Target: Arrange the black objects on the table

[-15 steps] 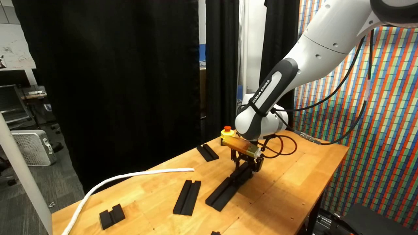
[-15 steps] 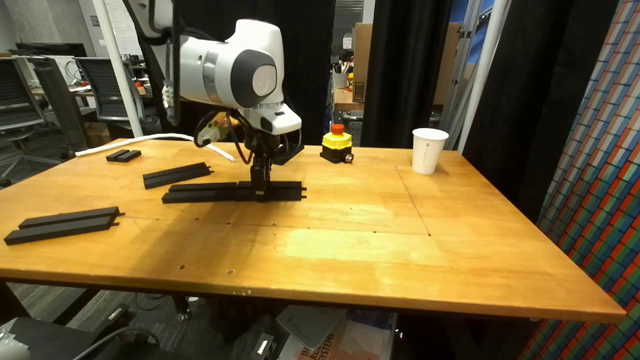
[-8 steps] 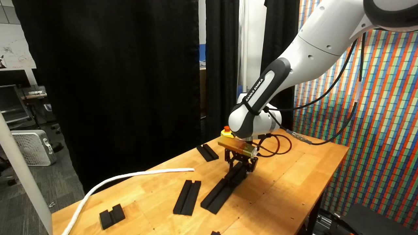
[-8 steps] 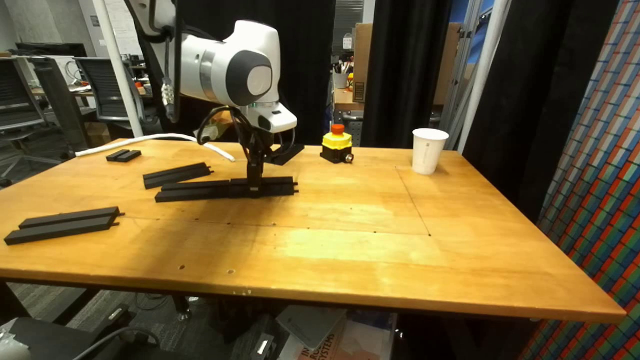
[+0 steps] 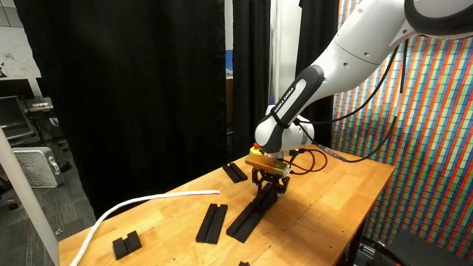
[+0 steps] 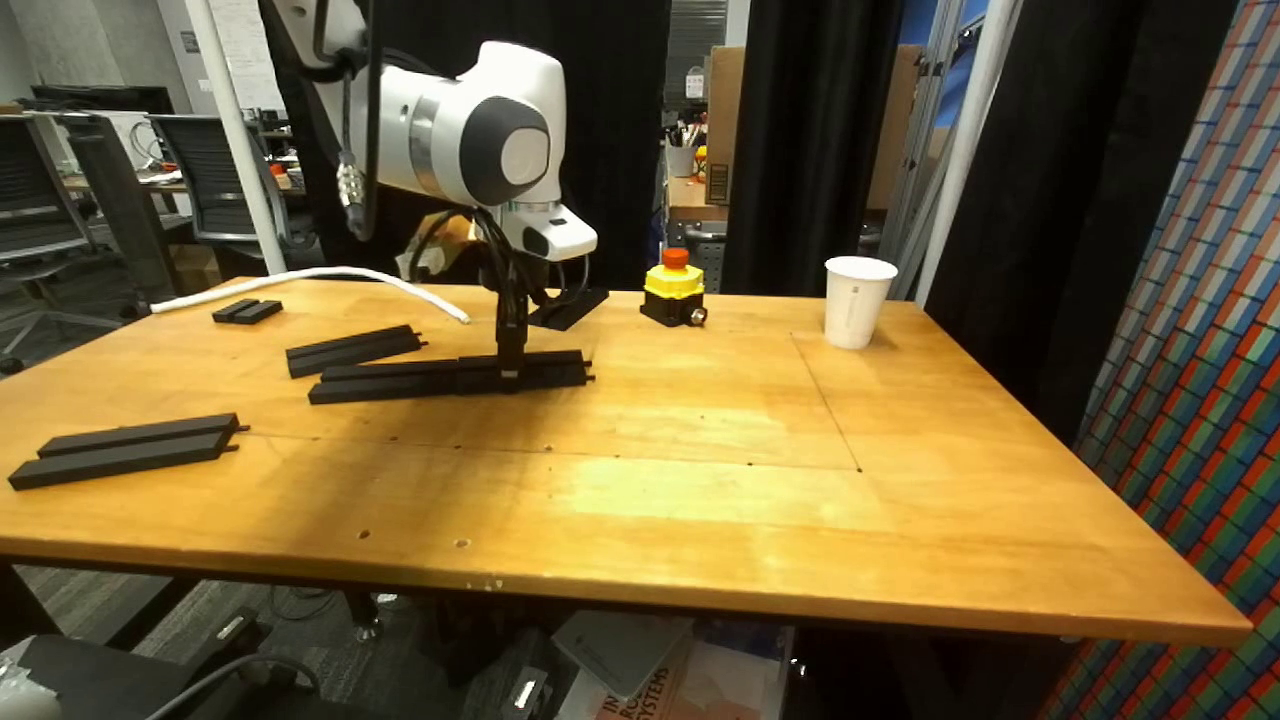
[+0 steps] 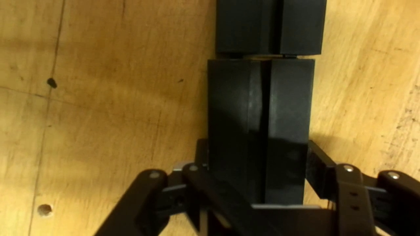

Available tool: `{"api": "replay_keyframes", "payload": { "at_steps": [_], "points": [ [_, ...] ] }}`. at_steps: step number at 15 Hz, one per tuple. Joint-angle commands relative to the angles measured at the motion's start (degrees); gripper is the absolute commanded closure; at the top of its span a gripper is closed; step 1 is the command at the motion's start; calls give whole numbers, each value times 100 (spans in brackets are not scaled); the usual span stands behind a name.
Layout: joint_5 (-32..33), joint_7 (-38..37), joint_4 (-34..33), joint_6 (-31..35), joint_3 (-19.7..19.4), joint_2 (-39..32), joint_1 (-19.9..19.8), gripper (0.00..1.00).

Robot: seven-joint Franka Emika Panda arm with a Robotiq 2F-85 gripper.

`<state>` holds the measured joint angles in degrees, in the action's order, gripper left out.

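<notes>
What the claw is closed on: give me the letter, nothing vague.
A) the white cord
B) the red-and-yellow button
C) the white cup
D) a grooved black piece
D, since the wrist view shows the claw clamped against both long sides of a grooved black piece.

Wooden table (image 6: 700, 540); atop: black bars (image 6: 130, 459); cup (image 6: 856, 305); cord (image 6: 340, 270); button (image 6: 673, 283)
</notes>
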<state>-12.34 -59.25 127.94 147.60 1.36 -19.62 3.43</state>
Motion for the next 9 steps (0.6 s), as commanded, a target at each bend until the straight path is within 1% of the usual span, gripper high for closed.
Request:
{"api": "replay_keyframes", "payload": {
  "at_steps": [1,9],
  "points": [
    [-77,109,-263,-114,-53,-240,74,55],
    [-2,64,-338,-249,-107,-204,103,55]
  ]
}}
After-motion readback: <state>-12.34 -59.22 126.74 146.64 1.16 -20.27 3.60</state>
